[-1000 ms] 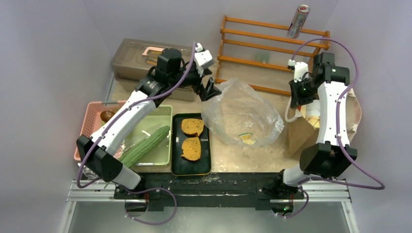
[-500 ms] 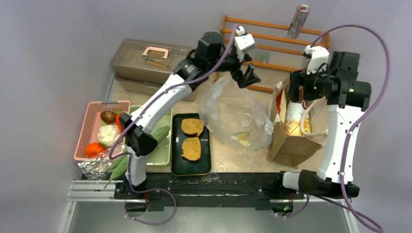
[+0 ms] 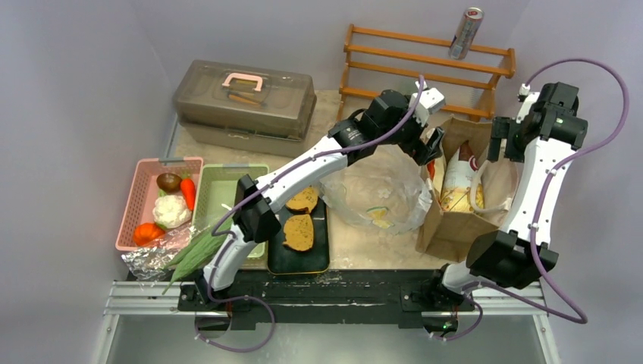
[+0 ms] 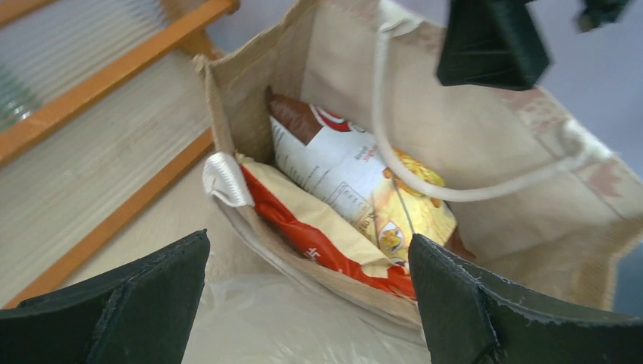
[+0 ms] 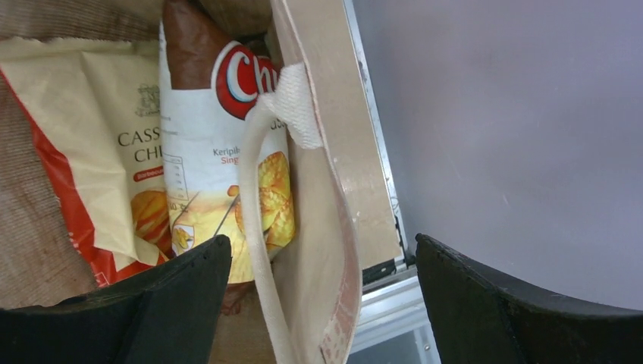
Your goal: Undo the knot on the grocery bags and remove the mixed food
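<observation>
Snack packets [image 4: 341, 182], orange and white, stand inside the tall brown paper bag [image 3: 447, 227]. We see the left gripper [image 4: 303, 250] above its left rim, the right gripper [image 5: 320, 250] over its right wall, both jaws wide, empty.

Snack packets [image 4: 341, 182] half hidden in paper bag [image 4: 485, 129], far toast slice [image 3: 305, 202] partly behind left arm [image 3: 303, 163]

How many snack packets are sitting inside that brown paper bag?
2, both inside the paper bag: a cream-and-red packet against one wall, and a white-and-brown packet beside it toward the middle. More could be hidden underneath.
</observation>
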Controlling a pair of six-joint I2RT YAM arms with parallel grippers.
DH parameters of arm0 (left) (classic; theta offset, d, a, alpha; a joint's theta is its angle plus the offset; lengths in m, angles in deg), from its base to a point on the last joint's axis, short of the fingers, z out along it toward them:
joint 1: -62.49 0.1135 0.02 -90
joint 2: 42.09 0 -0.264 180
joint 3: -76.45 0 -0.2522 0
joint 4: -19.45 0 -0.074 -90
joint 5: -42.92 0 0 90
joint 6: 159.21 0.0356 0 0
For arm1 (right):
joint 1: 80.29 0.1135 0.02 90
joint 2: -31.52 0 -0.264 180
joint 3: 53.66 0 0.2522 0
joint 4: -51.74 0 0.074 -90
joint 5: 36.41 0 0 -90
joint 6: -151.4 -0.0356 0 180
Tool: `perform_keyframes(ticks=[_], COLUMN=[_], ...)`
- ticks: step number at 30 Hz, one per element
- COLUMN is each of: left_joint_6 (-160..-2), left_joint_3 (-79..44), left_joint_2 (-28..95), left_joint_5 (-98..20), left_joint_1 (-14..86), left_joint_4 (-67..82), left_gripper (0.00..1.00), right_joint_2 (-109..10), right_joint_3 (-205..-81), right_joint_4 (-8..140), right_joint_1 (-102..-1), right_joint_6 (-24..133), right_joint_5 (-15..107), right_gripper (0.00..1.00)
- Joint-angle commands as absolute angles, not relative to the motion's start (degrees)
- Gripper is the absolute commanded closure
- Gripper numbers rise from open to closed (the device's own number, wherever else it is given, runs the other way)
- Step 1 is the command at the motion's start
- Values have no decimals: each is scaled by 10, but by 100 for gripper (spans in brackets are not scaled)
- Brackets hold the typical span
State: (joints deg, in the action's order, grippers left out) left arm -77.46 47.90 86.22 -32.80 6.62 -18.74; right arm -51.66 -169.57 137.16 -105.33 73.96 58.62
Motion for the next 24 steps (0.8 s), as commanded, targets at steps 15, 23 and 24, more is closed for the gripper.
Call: perform_keyframes(ticks=[15, 23, 24], left_joint_6=[-811, -816, -815], left_joint_3=[438, 471, 473], left_joint_2=[929, 952, 949], left_joint_5=[-316, -242, -222], left_joint_1=[47, 50, 51], left_joint_4=[-184, -138, -117], left_gripper=[18, 79, 89], right_joint_2=[-545, -537, -529], right_joint_3=[-1572, -1620, -1629], right_joint_4=[1290, 1323, 1326], right_joint_1=[-1065, -1064, -1064], right_joint_6=[746, 745, 745], right_joint_5=[575, 483, 472], right_gripper=[23, 100, 100])
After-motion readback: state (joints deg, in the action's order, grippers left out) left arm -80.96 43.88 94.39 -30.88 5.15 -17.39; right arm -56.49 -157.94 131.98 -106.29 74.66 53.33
